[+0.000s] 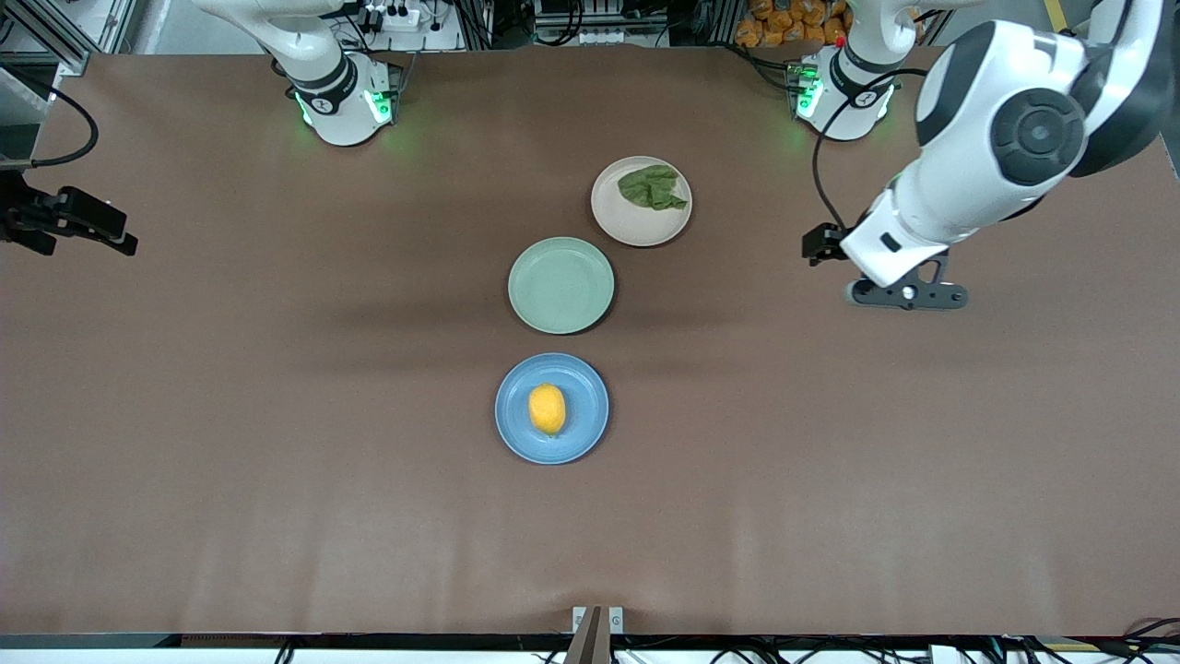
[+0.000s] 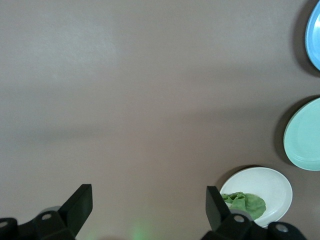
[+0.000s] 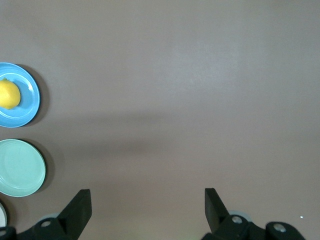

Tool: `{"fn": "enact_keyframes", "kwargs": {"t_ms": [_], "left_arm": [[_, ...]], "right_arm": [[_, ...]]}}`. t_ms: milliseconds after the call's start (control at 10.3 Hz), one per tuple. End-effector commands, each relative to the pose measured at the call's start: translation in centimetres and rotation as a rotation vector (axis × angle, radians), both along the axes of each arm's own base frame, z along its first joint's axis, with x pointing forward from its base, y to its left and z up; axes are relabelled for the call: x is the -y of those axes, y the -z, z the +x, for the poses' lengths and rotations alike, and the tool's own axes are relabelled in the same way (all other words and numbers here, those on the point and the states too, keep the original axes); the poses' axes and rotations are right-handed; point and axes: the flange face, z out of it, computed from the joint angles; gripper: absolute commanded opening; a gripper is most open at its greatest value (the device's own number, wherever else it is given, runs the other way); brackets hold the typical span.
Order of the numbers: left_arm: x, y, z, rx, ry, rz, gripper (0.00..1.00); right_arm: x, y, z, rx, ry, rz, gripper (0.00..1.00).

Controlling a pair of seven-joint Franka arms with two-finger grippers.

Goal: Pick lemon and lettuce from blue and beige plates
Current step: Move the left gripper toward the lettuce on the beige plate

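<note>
Here the lemon [image 1: 547, 409] lies on the blue plate [image 1: 581, 435], nearest the front camera; the lettuce [image 1: 654, 187] sits on the beige plate [image 1: 619, 225], farthest from it. A green plate [image 1: 560, 284] rests between them. The left gripper [image 2: 149, 207] hangs over bare table [image 1: 230, 415] at its arm's end, fingers spread wide and holding nothing. The right gripper [image 3: 148, 206] does likewise at the other end.

smooth glossy blue plate [image 1: 516, 433], matt brown table [image 1: 277, 415], crinkled leafy lettuce [image 1: 653, 187].
</note>
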Motion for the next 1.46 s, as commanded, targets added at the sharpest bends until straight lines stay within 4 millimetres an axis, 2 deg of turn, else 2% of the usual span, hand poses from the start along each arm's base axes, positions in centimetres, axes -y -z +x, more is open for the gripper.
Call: {"fn": "enact_keyframes", "kwargs": {"t_ms": [0,291,582,873,1358], "left_arm": [[1.6,0.8,-0.7,-0.016,-0.035,-0.009,1.00],[6.2,3.8,-2.0,-0.066,-0.052,0.019,1.00],[11.5,8.5,-4.1,-0.144,-0.074,0.078,1.00],[17.5,14.5,-7.8,-0.228,-0.068,0.163,1.00],[24.7,23.0,-14.5,-0.352,-0.043,0.239,1.00]], "right_arm": [[-0.4,0.1,0.1,-0.007,-0.019,0.021,1.00],[-1.3,0.4,0.3,-0.012,-0.034,0.021,1.00],[-1.4,0.5,0.3,-0.016,-0.036,0.021,1.00],[-1.3,0.5,0.3,-0.016,-0.034,0.021,1.00],[-1.1,1.5,0.9,-0.034,-0.051,0.022,1.00]]}}
